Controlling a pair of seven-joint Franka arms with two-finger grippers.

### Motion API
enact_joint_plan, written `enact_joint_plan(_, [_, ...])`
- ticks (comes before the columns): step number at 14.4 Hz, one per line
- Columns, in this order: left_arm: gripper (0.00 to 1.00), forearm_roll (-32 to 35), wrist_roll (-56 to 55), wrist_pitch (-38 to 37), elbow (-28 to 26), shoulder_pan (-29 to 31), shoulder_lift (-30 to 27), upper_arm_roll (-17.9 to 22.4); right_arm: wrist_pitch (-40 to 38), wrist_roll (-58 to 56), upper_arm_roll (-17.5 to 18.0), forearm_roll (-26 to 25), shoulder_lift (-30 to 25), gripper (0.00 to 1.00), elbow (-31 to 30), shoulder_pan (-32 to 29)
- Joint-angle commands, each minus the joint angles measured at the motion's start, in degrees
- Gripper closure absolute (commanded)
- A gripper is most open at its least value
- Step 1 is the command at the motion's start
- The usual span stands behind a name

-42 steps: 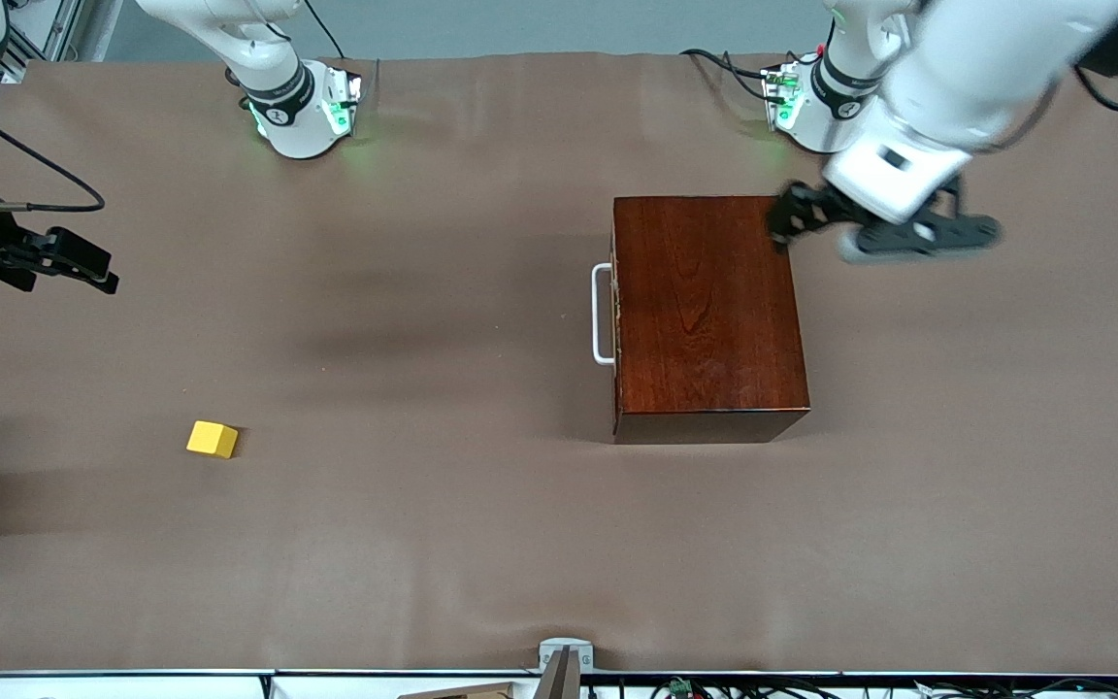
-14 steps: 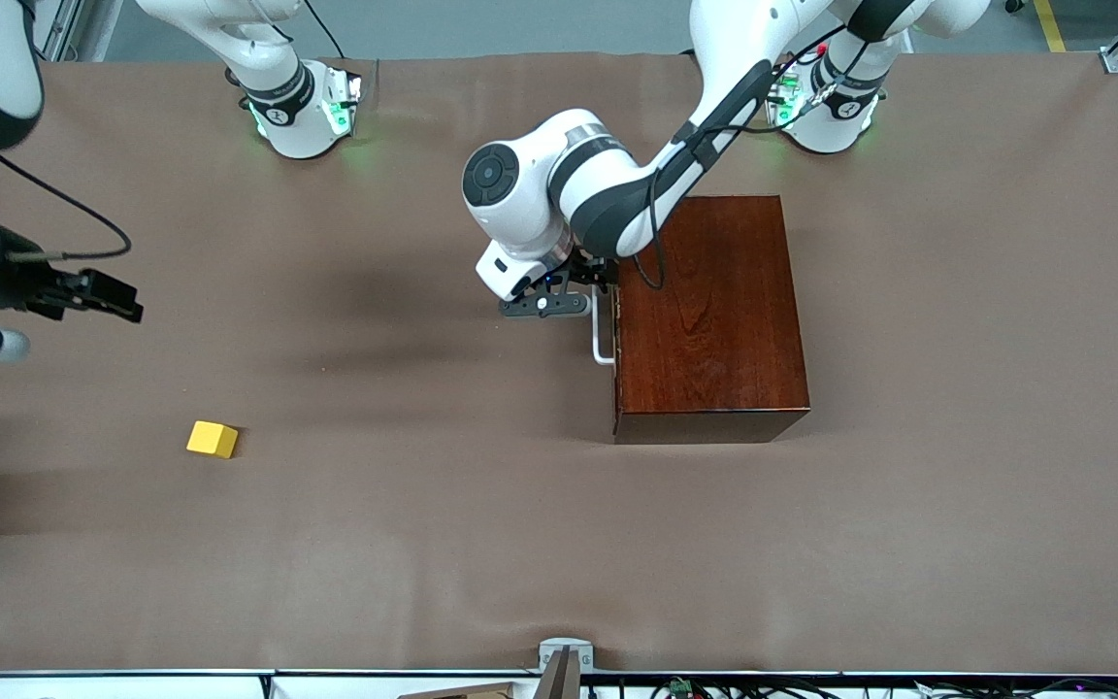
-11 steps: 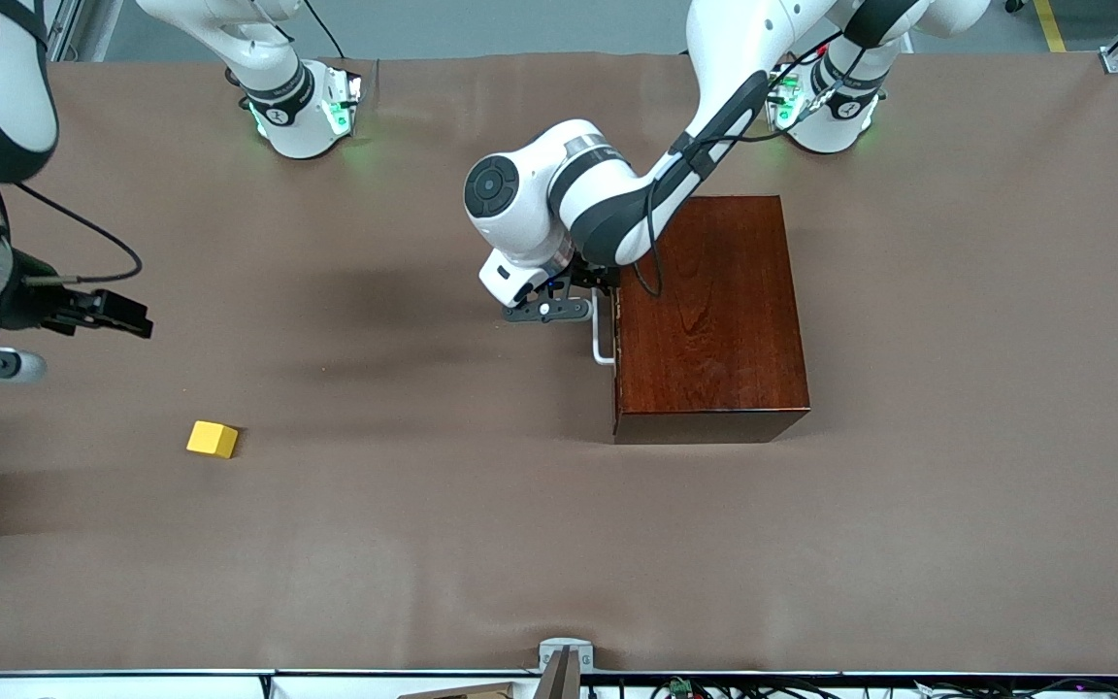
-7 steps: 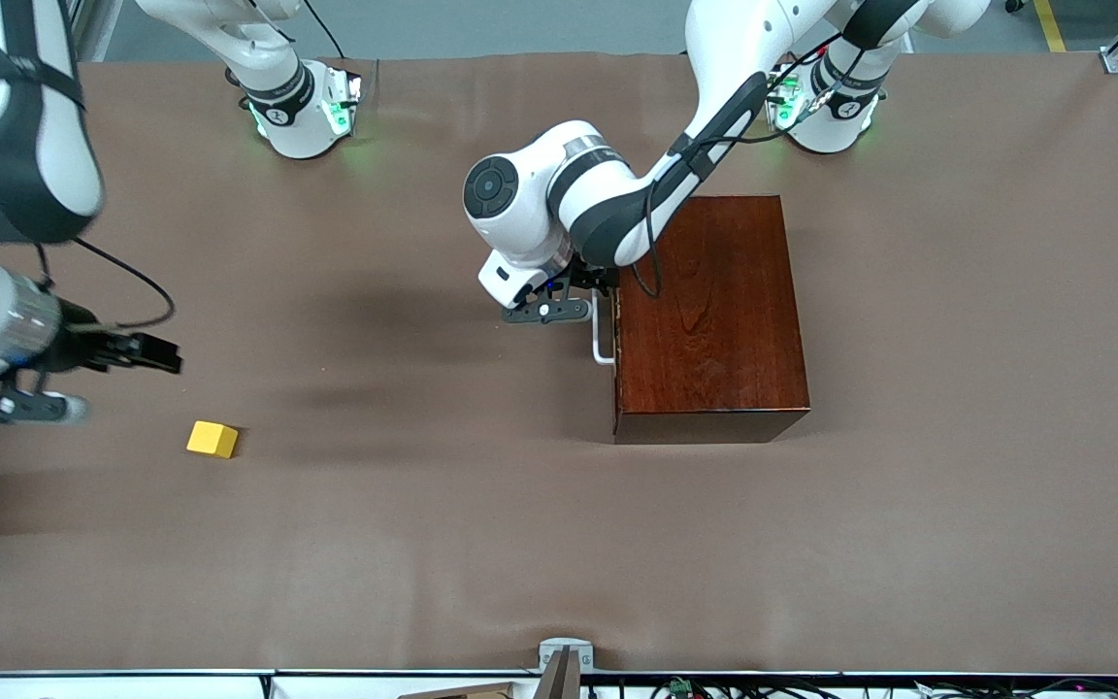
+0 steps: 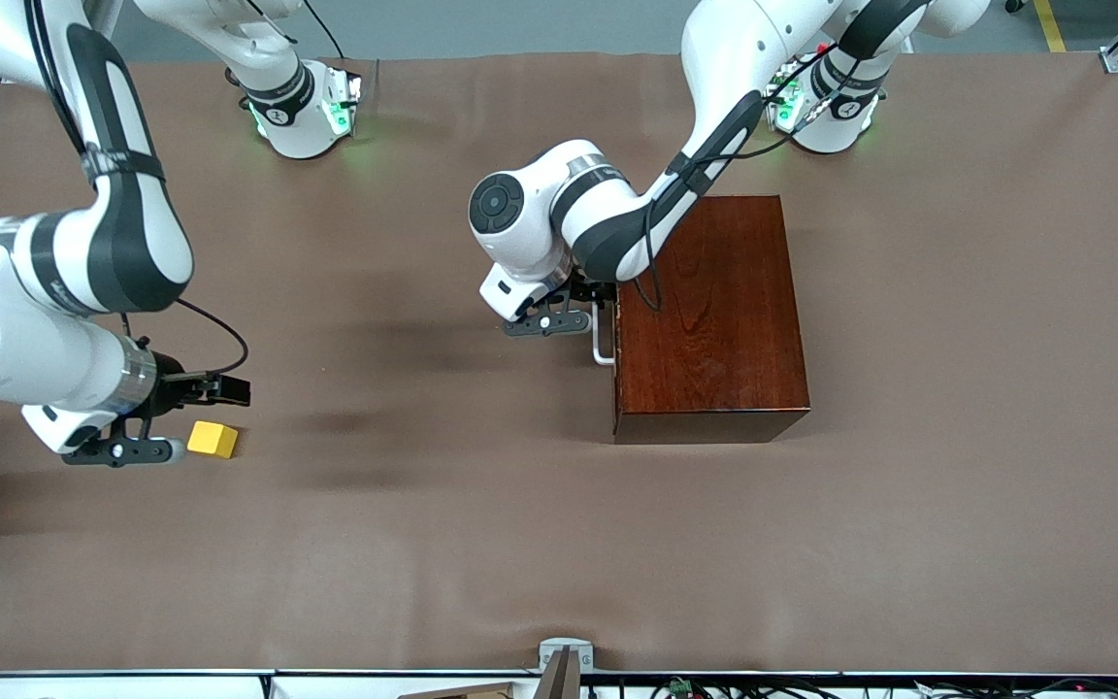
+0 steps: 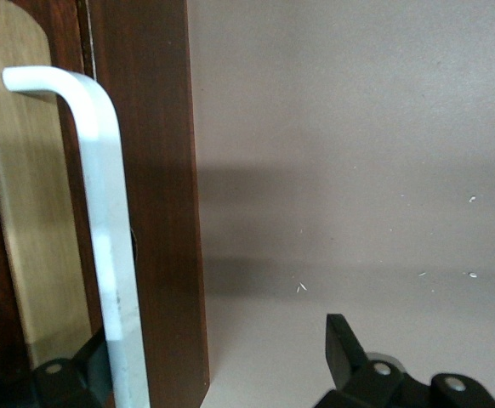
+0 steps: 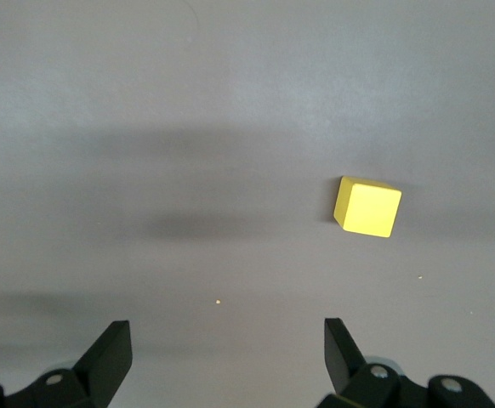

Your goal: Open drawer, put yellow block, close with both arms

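Front view, drawer [image 5: 614, 330]: shut in its box [image 5: 709, 316], centre-right of the frame; the left end effector [image 5: 586, 307] is at the white handle [image 5: 600, 342].
Front view, block [image 5: 213, 439]: on the surface [image 5: 481, 524] at lower left, the right end effector [image 5: 192, 419] beside it, empty.
Left wrist view: fingers [image 6: 343, 353] spread, one either side of the handle [image 6: 103, 221], nothing clamped; close squarely on the bar, then pull straight.
Right wrist view: fingers [image 7: 107, 357] wide apart, the block [image 7: 366, 206] off-centre; centre over it first.

Left gripper [image 5: 586, 309] low, fingers apart, right gripper [image 5: 192, 416] high, fingers spread wide
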Motion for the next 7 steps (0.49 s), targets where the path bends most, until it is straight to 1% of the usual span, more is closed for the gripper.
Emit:
enact_joint_plan(1, [0.00, 1.4, -1.4, 1.5, 1.6, -0.5, 0.2, 0.1, 1.1, 0.5, -0.3, -0.2, 2.4, 0.00, 0.5, -1.2])
enact_joint_plan(3, [0.00, 1.4, -1.5, 3.2, 1.6, -0.5, 0.2, 0.1, 4.8, 0.6, -0.3, -0.2, 3.5, 0.00, -1.4, -3.1])
enact_joint_plan(6, [0.00, 1.3, -3.5, 6.4, 1.6, -0.8, 0.5, 0.1, 15.3, 0.6, -0.3, -0.1, 3.6, 0.00, -9.0, -4.6])
enact_joint_plan(7, [0.00, 1.2, -4.0, 7.3, 1.6, -0.9, 0.5, 0.1, 18.3, 0.6, -0.3, -0.2, 3.7, 0.00, -10.5, -5.2])
